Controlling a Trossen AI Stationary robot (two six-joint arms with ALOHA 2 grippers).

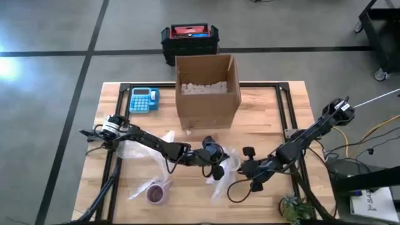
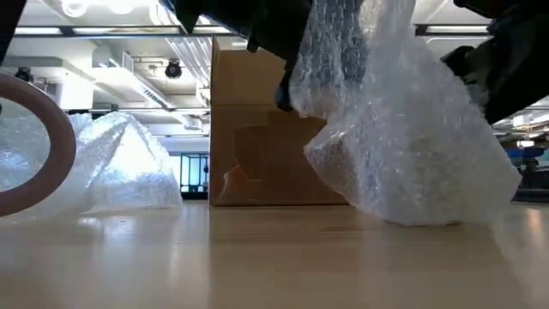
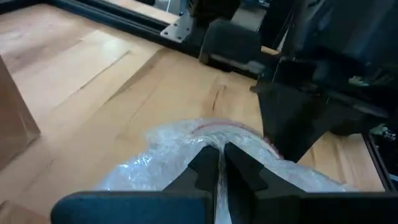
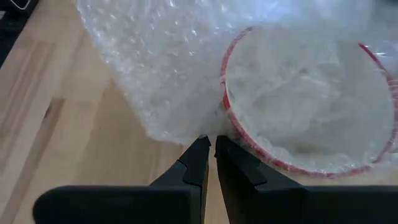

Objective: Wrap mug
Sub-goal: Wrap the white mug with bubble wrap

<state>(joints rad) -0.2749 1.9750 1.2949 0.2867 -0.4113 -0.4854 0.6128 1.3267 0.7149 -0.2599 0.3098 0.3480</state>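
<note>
A sheet of bubble wrap (image 1: pixel 226 164) lies bunched around a red-rimmed mug (image 4: pixel 311 99) at the table's middle front. My left gripper (image 1: pixel 212 154) comes from the left and is shut on the top of the wrap (image 3: pixel 217 152). From the right, my right gripper (image 1: pixel 249 167) is shut at the wrap's edge (image 4: pixel 208 138), just beside the mug's rim. In the low view the bundle (image 2: pixel 386 129) hangs from above, its lower end on the table. My left gripper pinches a raised fold of bubble wrap (image 3: pixel 219 142) between its two fingers, over the mug's red rim, slanting down from the table's left. The wrap below the fingers drapes down to the table (image 2: pixel 412 219). My right gripper holds nothing, its fingertips just by the wrap's loose edge (image 4: pixel 205 132), beside the mug's rim, coming low from the table's right. The wrap spreads away from the fingers over the mug's mouth.
A second mug (image 1: pixel 156 194) lies on another bubble-wrap sheet (image 1: pixel 142 187) at the front left, and more wrap (image 1: pixel 134 150) sits under my left arm. An open cardboard box (image 1: pixel 207 90) stands at the far middle with a blue calculator (image 1: pixel 144 100) to its left.
</note>
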